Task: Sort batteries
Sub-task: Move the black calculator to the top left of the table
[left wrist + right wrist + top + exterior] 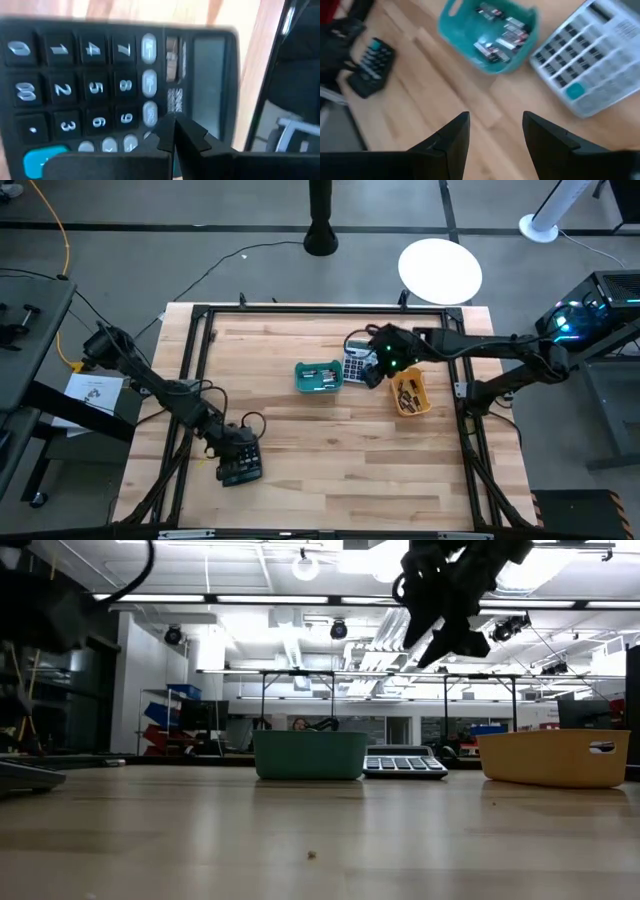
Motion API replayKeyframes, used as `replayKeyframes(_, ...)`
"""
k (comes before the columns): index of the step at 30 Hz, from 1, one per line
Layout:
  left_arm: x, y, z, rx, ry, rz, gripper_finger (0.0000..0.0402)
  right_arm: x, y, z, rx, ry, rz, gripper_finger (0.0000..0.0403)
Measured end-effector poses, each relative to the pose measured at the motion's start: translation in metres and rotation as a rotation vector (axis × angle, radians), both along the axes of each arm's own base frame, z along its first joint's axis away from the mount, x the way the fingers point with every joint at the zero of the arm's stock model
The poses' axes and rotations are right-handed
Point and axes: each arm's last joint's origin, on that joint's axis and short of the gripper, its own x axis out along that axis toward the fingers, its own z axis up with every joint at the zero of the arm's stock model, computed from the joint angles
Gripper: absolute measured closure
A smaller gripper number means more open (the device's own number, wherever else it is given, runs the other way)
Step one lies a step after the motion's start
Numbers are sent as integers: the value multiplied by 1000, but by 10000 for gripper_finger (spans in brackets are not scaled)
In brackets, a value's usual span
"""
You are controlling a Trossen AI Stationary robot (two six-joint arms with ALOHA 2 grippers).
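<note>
Right gripper [495, 132], fingers apart and empty, hung above the table between teal tray [465, 40] and yellow tray [418, 406]; the next pick apparently awaited. Left gripper [174, 131], fingers together, moved over the dark calculator [100, 90].

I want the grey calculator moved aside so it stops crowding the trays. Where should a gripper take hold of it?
Grip the grey calculator across its two long edges, coming straight down. It lies flat between the teal tray and the yellow tray, so a sideways approach looks blocked. The open right gripper, hovering close, seems best placed.
</note>
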Motion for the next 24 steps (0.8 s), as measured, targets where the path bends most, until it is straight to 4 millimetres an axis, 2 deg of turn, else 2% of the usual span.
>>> replayKeyframes(7,-15,3,-25,-7,-3,5,401,9,33,3,58,-41,-79,226)
replayKeyframes(13,-12,17,-30,64,-6,47,402,11,49,4,48,-58,-114,226)
replayKeyframes(17,-2,34,-30,120,-37,135,402,11,52,5,46,-62,-102,226)
replayKeyframes(24,10,78,-28,221,-45,417,402,11,52,5,3,-63,-51,226)
